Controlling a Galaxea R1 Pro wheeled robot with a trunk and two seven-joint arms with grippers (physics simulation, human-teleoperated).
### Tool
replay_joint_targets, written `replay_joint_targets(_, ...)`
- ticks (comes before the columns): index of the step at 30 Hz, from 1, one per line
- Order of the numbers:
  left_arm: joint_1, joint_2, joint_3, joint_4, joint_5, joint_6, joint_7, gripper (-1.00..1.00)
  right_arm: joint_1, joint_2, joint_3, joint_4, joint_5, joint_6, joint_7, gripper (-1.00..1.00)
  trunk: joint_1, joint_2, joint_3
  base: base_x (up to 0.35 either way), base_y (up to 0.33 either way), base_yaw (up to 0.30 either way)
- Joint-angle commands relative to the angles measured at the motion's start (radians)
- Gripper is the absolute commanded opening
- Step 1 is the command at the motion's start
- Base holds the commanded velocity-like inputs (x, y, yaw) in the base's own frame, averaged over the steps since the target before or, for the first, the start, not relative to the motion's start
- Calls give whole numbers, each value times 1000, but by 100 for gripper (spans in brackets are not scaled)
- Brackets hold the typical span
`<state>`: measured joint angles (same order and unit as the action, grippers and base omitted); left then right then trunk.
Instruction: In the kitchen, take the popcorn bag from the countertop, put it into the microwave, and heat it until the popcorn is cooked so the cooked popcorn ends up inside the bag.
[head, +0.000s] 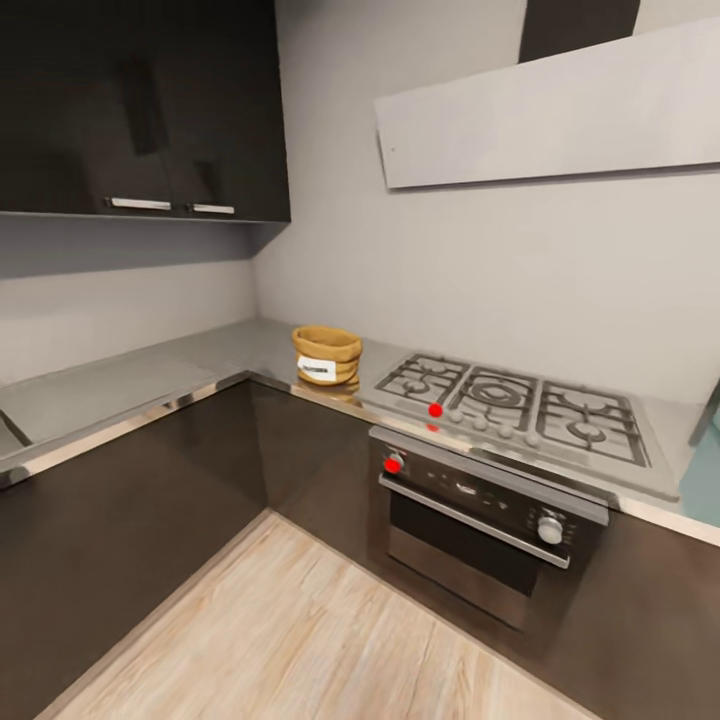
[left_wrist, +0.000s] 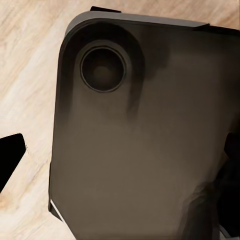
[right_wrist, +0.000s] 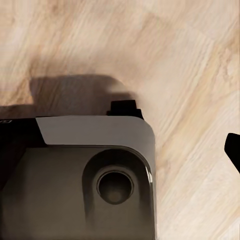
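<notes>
The popcorn bag (head: 326, 356), a squat tan sack with a rolled rim and a white label, stands on the grey steel countertop (head: 120, 392) in the far corner, just left of the gas hob. At the head view's right edge shows a sliver of pale mint-blue, possibly the microwave (head: 704, 462). Both arms hang low over the floor, far from the bag. My left gripper (left_wrist: 120, 155) is open, its black fingertips (left_wrist: 11, 160) at the picture's edges. Black fingertips (right_wrist: 233, 149) also sit wide apart on my open right gripper (right_wrist: 120, 145). Nothing is between either pair.
A gas hob (head: 515, 402) with a steel oven (head: 480, 525) below it sits right of the bag. Dark cabinets (head: 140, 520) run under the L-shaped worktop, with wall cabinets (head: 140, 105) above. Light wood floor (head: 300, 640) lies ahead. My dark base (left_wrist: 145, 150) shows under both wrists.
</notes>
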<state>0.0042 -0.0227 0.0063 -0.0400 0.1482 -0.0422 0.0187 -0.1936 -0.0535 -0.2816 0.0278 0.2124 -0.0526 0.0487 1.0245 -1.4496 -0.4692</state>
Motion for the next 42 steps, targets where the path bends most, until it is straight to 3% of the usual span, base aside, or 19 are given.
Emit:
replay_joint_targets(1,0,0,0,-1,7,-1,2,100,-1,0,-8,3,9,-6,2,100,1,0,-1,296,190,0)
replay_joint_targets(30,0,0,0,-1,4,-10,1,100,-1,0,-5,3,12,-4,2,100,1,0,-1,294,199,0)
replay_joint_targets(42,0,0,2,-1,6,-11,1,100,-1,0,-5,3,10,-6,2,100,1,0,-1,141,245,0)
